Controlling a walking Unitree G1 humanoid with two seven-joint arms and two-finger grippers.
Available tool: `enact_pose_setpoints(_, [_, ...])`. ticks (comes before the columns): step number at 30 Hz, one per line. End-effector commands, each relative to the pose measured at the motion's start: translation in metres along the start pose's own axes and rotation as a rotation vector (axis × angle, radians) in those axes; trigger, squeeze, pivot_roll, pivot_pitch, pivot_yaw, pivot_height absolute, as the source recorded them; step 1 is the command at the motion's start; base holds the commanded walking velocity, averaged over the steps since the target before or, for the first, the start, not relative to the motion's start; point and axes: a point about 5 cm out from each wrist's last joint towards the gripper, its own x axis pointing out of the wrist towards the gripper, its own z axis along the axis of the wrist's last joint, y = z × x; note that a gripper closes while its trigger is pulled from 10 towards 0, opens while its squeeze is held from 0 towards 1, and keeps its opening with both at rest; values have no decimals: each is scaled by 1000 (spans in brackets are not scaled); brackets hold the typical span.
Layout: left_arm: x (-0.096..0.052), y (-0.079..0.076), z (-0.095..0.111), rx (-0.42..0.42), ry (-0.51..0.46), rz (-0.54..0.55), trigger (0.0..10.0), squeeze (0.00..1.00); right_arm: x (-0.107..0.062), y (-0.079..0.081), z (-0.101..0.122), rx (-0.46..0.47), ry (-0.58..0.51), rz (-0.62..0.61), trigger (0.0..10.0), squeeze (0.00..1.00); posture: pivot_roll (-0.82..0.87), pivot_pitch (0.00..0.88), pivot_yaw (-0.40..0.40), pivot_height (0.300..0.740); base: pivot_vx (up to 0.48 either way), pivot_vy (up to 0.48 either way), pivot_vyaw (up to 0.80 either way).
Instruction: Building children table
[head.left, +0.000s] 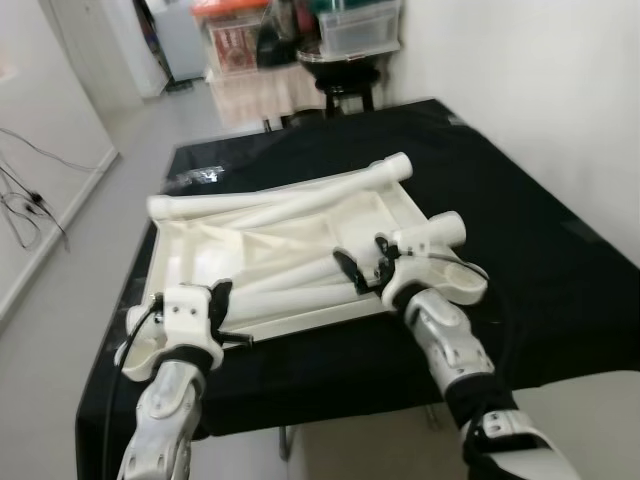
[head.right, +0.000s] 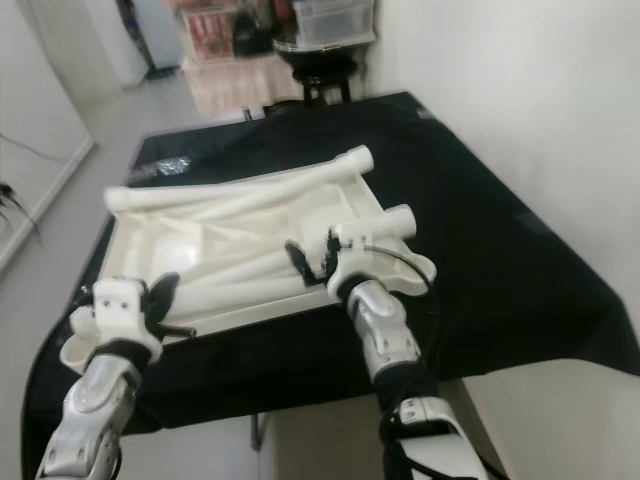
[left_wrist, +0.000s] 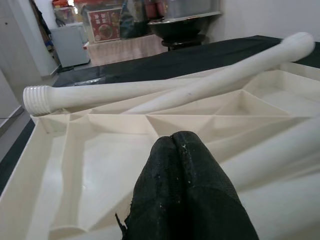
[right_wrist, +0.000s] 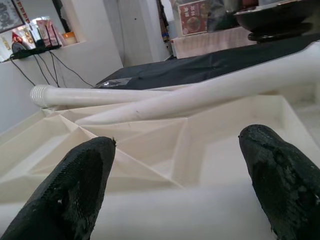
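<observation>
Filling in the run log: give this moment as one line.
left claw: shut, at tabletop near edge | right claw: open over loose leg | tabletop upside down on black cloth

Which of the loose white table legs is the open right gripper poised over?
The right gripper straddles the near leg lying in the upturned tabletop. The long legs along the far rim lie well beyond it.

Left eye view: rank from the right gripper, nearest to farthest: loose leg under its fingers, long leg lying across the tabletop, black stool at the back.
From the right gripper:
1. Loose leg, directly under its open fingers, inside the upturned tabletop.
2. Long leg, across the tabletop's far edge.
3. Black stool, past the black cloth's far end.
</observation>
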Motion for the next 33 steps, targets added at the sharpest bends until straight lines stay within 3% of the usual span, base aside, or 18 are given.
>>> enact_pose_setpoints(1, [-1, 8, -1, 9, 5, 24, 10000, 0, 4, 9, -2, 15, -5, 30, 10000, 0, -103, 0, 58, 740, 296, 0, 0])
enact_pose_setpoints(6, [-1, 10, 3, 30, -22, 53, 10000, 0, 4, 11, 4, -6, -40, 58, 10000, 0, -103, 0, 58, 740, 118, 0, 0])
enact_pose_setpoints(11, [-4, 11, 1, 29, 5, 68, 10000, 0, 3, 17, 25, -70, -119, 180, 10000, 0, -99, 0, 60, 740, 0, -280, 0])
enact_pose_setpoints(16, [-4, 10, 1, 22, 1, 63, 10000, 0, 1, 25, 57, -267, -181, 365, 10000, 0, -102, 0, 62, 740, 0, -469, 0])
enact_pose_setpoints(23, [-5, 6, 1, 5, -7, 56, 10000, 0, -4, 30, 85, -413, -196, 528, 10000, 0, -97, 0, 55, 740, 0, -429, 0])
enact_pose_setpoints(25, [-6, 2, 3, -18, -12, 47, 10000, 0, -7, 31, 92, -537, -155, 597, 10000, 0, -99, 0, 49, 740, 0, 0, 0])
enact_pose_setpoints(26, [-6, 2, 3, -18, -12, 47, 10000, 0, -7, 31, 92, -537, -155, 597, 10000, 0, -99, 0, 49, 740, 0, 0, 0])
enact_pose_setpoints(27, [-8, -2, 6, -39, -16, 34, 10000, 0, -10, 29, 95, -665, -56, 624, 10000, 0, -100, 0, 46, 740, 0, 0, 0])
enact_pose_setpoints(29, [-13, -9, 10, -63, -25, 16, 10000, 0, -16, 25, 103, -835, 74, 669, 10000, 0, -100, 0, 36, 740, 0, 0, 0])
enact_pose_setpoints(33, [-13, -9, 10, -63, -25, 16, 10000, 0, -16, 25, 103, -835, 74, 669, 10000, 0, -100, 0, 36, 740, 0, 0, 0])
